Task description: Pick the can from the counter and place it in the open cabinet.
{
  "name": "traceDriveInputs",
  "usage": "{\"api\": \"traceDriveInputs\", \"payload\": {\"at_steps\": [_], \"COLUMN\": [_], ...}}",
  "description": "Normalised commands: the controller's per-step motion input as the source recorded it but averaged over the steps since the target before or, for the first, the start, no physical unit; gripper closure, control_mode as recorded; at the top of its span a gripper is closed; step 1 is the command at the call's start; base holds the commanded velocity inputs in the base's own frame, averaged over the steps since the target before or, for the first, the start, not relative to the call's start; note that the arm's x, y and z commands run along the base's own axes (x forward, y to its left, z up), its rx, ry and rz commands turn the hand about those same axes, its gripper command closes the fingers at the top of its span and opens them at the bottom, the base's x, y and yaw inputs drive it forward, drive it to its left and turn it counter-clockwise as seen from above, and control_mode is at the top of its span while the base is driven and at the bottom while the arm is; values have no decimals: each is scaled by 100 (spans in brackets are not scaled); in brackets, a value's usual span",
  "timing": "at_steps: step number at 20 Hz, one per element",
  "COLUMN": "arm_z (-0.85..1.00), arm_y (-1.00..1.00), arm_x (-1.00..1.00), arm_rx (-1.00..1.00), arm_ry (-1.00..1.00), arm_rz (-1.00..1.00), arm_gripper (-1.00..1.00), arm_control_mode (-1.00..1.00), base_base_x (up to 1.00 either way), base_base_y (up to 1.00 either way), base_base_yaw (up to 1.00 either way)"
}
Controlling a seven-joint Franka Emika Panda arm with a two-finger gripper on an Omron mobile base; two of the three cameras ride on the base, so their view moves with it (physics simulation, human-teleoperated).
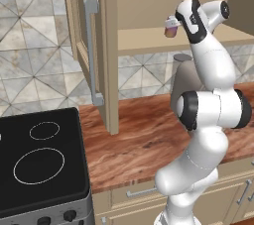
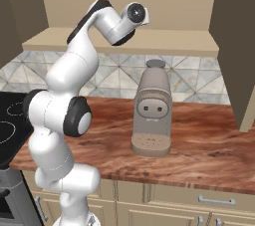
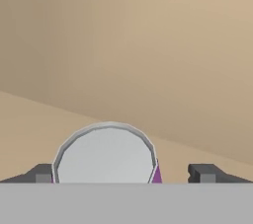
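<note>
While on the smooth tan open cabinet (image 1: 149, 40) shelf, round silver-topped purple can (image 3: 106, 154) between wide-spread, unclamped pincer (image 3: 123, 172) tips.

can (image 1: 170, 29): purple, silver top, upright | on open cabinet (image 1: 149, 40) shelf | counter (image 1: 139, 144): red-brown wood

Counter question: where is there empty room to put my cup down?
The counter has a wide bare patch between the stove and the coffee machine, and another from the machine to the cabinet side on the right. It is crowded on the cabinet shelf, where the can sits by the open gripper.
</note>
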Motion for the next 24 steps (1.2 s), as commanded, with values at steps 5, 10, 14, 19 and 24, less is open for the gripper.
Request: {"api": "traceDriveInputs", "payload": {"at_steps": [5,10,14,19,24], "arm_z": [-12,-7,-1,0,-1], "arm_y": [0,3,0,0,1], "arm_x": [2,10,0,0,0], "arm_rx": [0,0,0,0,0], "arm_ry": [0,0,0,0,-3], "arm_rz": [0,0,0,0,-1], "arm_gripper": [-100,100,100,100,100], "arm_control_mode": [-100,-100,-100,-100,-100], "base_base_x": [0,0,0,0,0], "base_base_y": [0,0,0,0,0], "base_base_yaw": [0,0,0,0,0]}}
